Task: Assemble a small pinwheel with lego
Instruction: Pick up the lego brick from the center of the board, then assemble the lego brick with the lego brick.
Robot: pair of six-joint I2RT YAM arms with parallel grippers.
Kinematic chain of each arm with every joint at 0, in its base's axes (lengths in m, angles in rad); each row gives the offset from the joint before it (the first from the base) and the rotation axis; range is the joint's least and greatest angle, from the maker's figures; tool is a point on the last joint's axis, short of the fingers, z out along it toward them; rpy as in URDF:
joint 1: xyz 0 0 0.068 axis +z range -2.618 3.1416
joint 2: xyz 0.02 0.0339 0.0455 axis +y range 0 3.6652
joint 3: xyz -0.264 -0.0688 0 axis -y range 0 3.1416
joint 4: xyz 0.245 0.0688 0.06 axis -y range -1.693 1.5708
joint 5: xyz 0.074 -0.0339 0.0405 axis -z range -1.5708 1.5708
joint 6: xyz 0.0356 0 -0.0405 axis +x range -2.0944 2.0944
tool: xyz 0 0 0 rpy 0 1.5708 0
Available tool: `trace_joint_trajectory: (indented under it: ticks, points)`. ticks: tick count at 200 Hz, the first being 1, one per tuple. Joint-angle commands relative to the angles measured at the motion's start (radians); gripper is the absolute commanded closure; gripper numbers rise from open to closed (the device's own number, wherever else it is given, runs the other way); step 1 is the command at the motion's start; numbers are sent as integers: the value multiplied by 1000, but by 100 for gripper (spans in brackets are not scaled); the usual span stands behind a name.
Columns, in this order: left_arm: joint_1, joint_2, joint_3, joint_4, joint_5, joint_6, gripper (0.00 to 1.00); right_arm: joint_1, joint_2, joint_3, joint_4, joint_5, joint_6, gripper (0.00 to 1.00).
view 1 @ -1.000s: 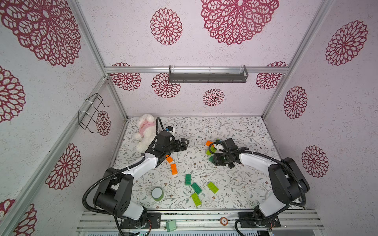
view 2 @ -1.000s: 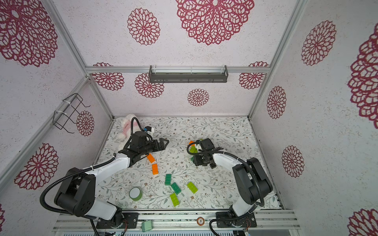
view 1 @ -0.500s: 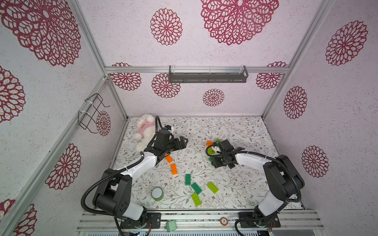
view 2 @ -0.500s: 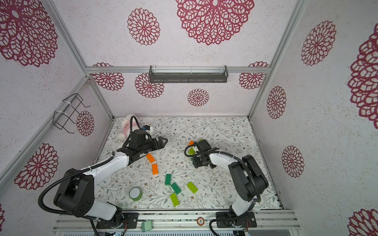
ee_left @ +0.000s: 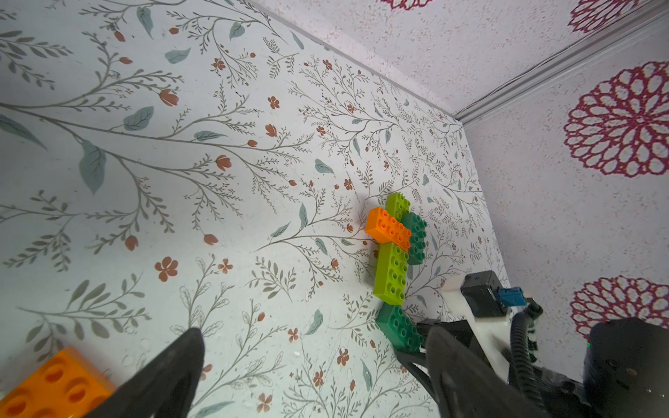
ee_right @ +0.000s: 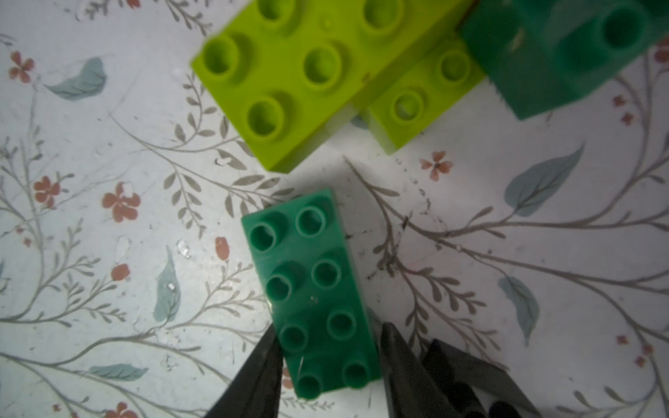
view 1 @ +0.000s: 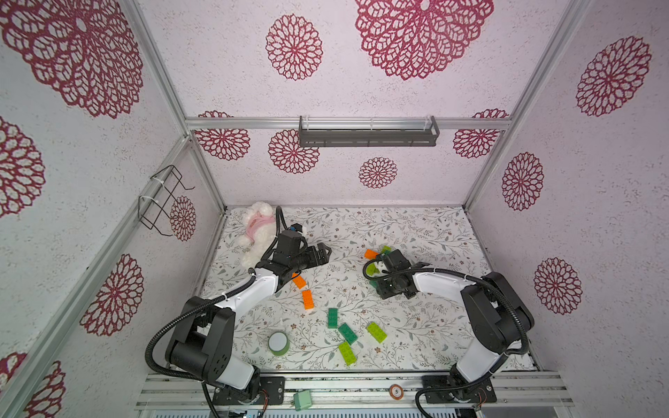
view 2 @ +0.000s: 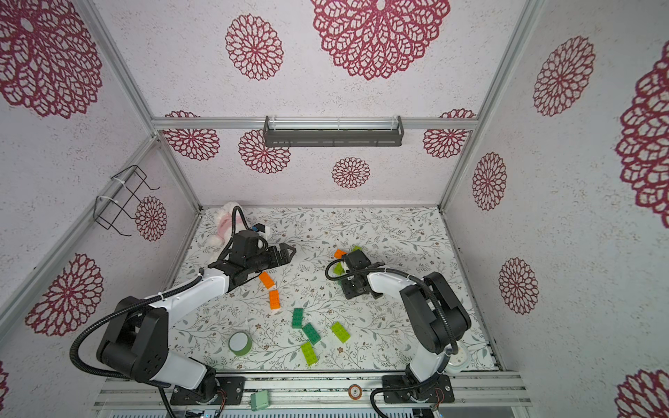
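Note:
A partly built cluster of lego lies right of the table's middle: an orange brick (ee_left: 389, 229) across a lime green brick (ee_left: 391, 275), with a dark green brick (ee_left: 416, 235) beside them. In both top views it shows as orange (view 1: 370, 253) and lime (view 2: 338, 268). Just in front of it a loose dark green brick (ee_right: 307, 275) lies flat. My right gripper (ee_right: 327, 331) is closing on its near end, a finger at each long side. My left gripper (view 1: 324, 253) hangs open above the table to the cluster's left, holding nothing.
Loose bricks lie nearer the front: two orange (view 1: 299, 281) (view 1: 308, 299), two dark green (view 1: 332, 317) (view 1: 348, 333), two lime (view 1: 376, 332) (view 1: 347, 353). A green tape roll (view 1: 278, 342) stands front left, a plush toy (view 1: 257, 231) lies back left, and a mint box (view 1: 302, 400) rests on the front rail.
My right arm has shifted slightly left and its jaws have narrowed onto the dark green brick. The left arm has barely moved and stays open.

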State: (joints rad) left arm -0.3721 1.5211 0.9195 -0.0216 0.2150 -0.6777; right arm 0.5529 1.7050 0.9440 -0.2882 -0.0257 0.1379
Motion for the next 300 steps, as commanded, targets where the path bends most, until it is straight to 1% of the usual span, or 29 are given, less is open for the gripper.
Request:
trace_joint_trajectory:
  ticks: [1, 13, 26, 41, 59, 77, 104, 127, 161, 189, 215, 238, 256, 285, 300]
  points:
    - [10, 7, 24, 3, -17, -7, 3, 11, -11, -9, 6, 14, -17, 60]
    - [9, 8, 23, 3, -14, -10, 3, 12, -19, -15, 15, 8, -18, 62]
    - [10, 6, 24, 2, -16, -10, 3, 12, -35, -22, 18, 6, -10, 69]
    - [15, 0, 25, -4, -19, -5, 3, 12, -77, -39, 16, 7, 4, 74]
    - [17, -10, 28, -19, -24, 7, 3, 9, -134, -60, -8, 3, 28, 77]
    - [21, -19, 24, -24, -21, 17, 3, 1, -168, -63, -60, 7, 53, 82]
    - [22, -33, 19, -31, -10, 26, 3, -57, -178, -57, -114, 27, 90, 83]
    - [22, -35, 17, -29, -1, 32, 3, -101, -128, -2, -128, 35, 83, 85]
    - [21, -40, 9, -20, 14, 41, 3, -101, -36, 84, -135, 42, 48, 86]
    - [21, -54, 2, -14, 22, 58, 3, -98, 31, 135, -132, 8, 31, 87]
    - [22, -70, 4, 6, 32, 72, 3, -89, 61, 156, -131, -27, 26, 87]
    - [28, -65, 35, -5, 44, 70, 3, -70, 89, 180, -135, -30, 21, 87]
    - [40, -50, 52, -6, 61, 47, 0, -62, 99, 193, -119, -33, 21, 87]
    - [41, -15, 90, -37, 111, 28, 7, -60, 94, 204, -108, -42, 12, 87]
    - [41, 4, 109, -59, 141, 24, 11, -60, 76, 208, -134, -29, 4, 87]
